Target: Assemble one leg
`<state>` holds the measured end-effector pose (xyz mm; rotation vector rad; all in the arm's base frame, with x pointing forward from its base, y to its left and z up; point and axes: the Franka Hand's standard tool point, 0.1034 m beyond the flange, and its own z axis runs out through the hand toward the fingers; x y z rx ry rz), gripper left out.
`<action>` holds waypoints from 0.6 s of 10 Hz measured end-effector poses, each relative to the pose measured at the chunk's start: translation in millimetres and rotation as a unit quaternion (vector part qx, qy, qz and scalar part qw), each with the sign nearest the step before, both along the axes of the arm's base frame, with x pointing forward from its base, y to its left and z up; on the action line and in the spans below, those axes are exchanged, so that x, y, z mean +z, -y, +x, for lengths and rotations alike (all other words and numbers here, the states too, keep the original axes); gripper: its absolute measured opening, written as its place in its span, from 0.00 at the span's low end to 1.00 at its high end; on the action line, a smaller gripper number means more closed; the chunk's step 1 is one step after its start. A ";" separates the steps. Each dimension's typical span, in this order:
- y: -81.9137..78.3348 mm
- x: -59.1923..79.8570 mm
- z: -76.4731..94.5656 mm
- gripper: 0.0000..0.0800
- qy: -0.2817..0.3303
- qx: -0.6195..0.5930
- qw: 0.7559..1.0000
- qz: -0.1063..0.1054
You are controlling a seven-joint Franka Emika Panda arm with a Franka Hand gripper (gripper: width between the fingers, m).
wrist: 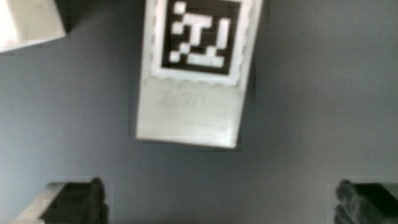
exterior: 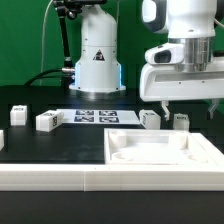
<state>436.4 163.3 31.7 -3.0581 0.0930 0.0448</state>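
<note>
gripper: mine [exterior: 190, 108], released, fingers [wrist: 75, 200] spread wide with nothing between them; hovering right of centre in the exterior frame.
leg: target leg [exterior: 181, 121] lies on the table [exterior: 60, 140] just under me, right of centre, behind the far rim of the white panel [exterior: 160, 150]. The wrist view shows it [wrist: 196, 70] with the tag facing the camera, ahead of my fingertips and not yet between them.
neighbour: second leg [exterior: 148, 118] sits near it, toward the exterior view's left.
risk 1: the leg looks slightly skewed to my jaw line. Closing without squaring up could twist it or squirt it out.
risk 2: I'm off-centre, so a straight descent could land a fingertip on the leg.
risk 3: the panel rim is close, so a nudged leg could jam against it.
</note>
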 end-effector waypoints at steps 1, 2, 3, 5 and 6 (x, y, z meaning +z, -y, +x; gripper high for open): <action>5.2 -0.9 -4.7 0.81 -0.039 0.017 0.999 -0.005; 8.0 0.7 -3.2 0.81 -0.076 0.027 0.997 -0.004; 8.7 1.0 -1.8 0.81 -0.109 0.027 0.994 -0.004; 9.9 0.6 -1.3 0.81 -0.177 0.030 0.984 -0.005; 10.3 -0.3 -3.6 0.81 -0.207 0.031 0.978 -0.007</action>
